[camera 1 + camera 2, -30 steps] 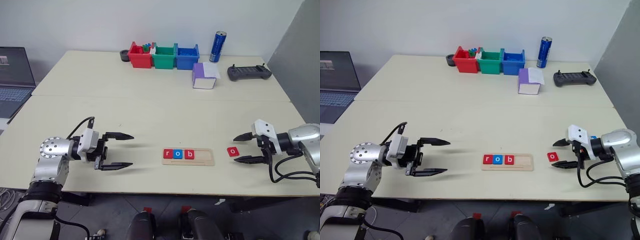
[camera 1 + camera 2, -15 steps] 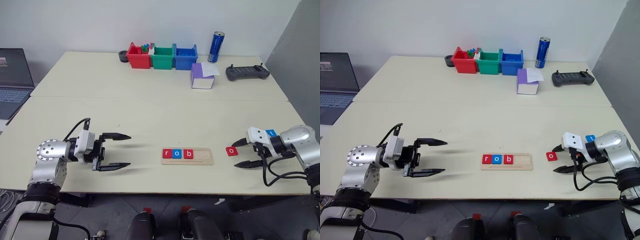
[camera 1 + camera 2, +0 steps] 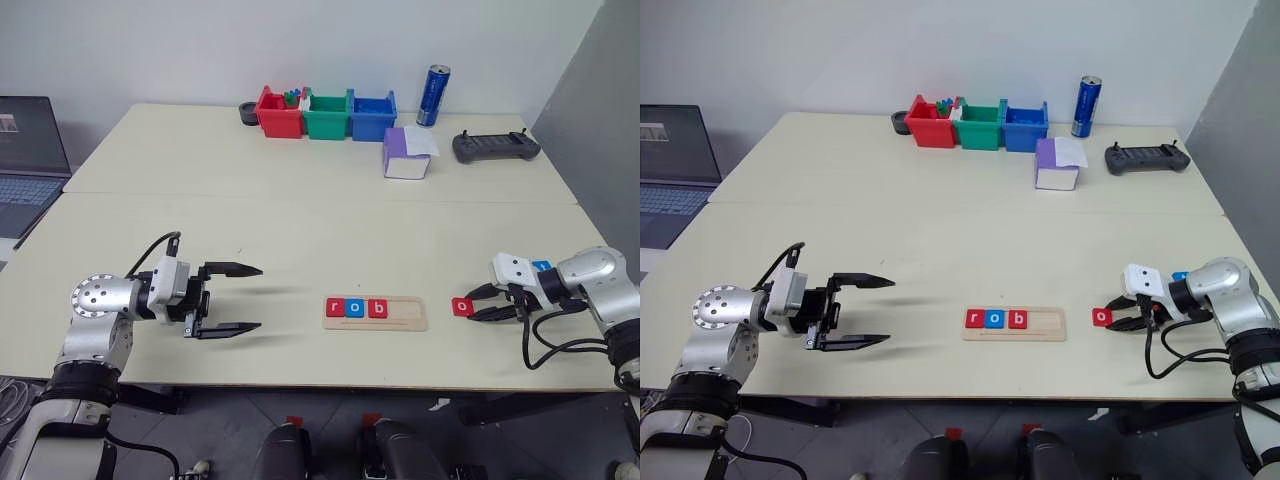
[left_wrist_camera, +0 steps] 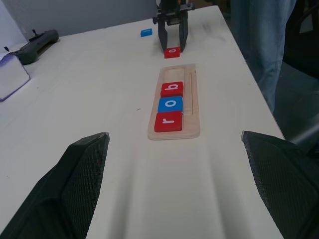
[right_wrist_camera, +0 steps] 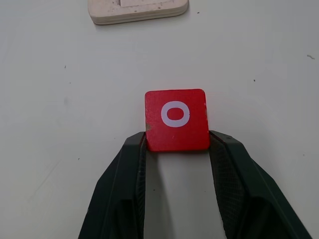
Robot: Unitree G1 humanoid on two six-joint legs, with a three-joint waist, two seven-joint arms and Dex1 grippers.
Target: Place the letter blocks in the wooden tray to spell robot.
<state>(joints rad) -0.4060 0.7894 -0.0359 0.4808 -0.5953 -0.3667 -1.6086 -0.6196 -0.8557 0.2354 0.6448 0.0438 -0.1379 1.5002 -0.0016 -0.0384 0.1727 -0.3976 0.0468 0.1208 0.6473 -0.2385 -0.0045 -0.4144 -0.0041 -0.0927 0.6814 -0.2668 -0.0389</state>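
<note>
Right gripper (image 5: 177, 149) pinches only the near edge of the red "o" block (image 5: 176, 119), flat on the table near its right edge beside the wooden tray (image 3: 375, 313) holding r, o, b. So shallow a hold may let the block slip or tilt on lifting. Left gripper (image 3: 232, 298) gapes wide, empty.

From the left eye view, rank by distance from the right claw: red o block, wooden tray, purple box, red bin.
1. Red o block, between the right claw's fingers.
2. Wooden tray, table centre.
3. Purple box, farther back.
4. Red bin, far back-left.
</note>
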